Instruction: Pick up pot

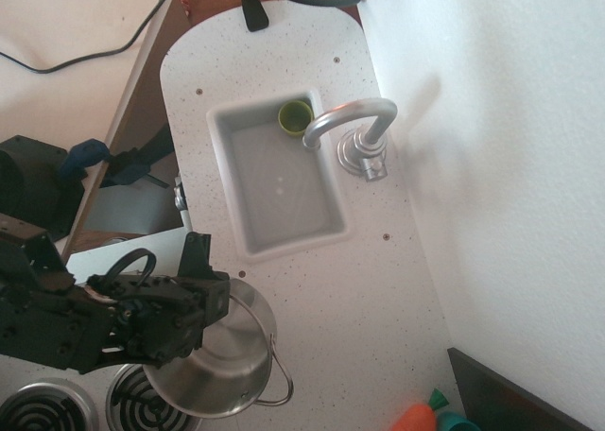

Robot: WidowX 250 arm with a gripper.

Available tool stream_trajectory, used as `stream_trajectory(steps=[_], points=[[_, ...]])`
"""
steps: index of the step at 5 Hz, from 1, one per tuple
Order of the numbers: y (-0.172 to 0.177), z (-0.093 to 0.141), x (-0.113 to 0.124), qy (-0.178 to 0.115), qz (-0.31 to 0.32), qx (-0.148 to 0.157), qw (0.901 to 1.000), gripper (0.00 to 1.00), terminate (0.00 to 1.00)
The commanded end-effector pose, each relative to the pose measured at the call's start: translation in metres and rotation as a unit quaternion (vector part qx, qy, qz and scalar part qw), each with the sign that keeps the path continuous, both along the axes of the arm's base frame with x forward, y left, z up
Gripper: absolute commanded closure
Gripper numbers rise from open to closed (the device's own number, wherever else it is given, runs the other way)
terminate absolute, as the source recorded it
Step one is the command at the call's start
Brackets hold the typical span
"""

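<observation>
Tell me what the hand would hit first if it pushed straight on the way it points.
The hand points right, and seems to grip the pot rim already. Beyond it lies bare counter, then the wall; height is unclear.

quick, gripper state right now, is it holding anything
Gripper: closed on the rim of the pot, which hangs tilted from it above the stove burner.
</observation>
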State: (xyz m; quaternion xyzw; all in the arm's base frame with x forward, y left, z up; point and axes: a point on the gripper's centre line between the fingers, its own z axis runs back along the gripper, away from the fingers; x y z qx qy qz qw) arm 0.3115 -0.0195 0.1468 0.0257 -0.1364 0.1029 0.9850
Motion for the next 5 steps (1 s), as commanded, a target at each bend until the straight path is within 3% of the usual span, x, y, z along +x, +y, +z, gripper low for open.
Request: stream_trajectory(steps=[1,4,5], points=[[-0.0028,0.0251,0.0067,-0.044,0.0,-0.004,0.999,1.0,0.0],[0.0017,0.0261,0.0107,-0.044,0.006,0.001,0.999,1.0,0.0],[0.0034,0.0272,0.0137,-0.043,0.004,-0.001,0.9991,1.0,1.0]])
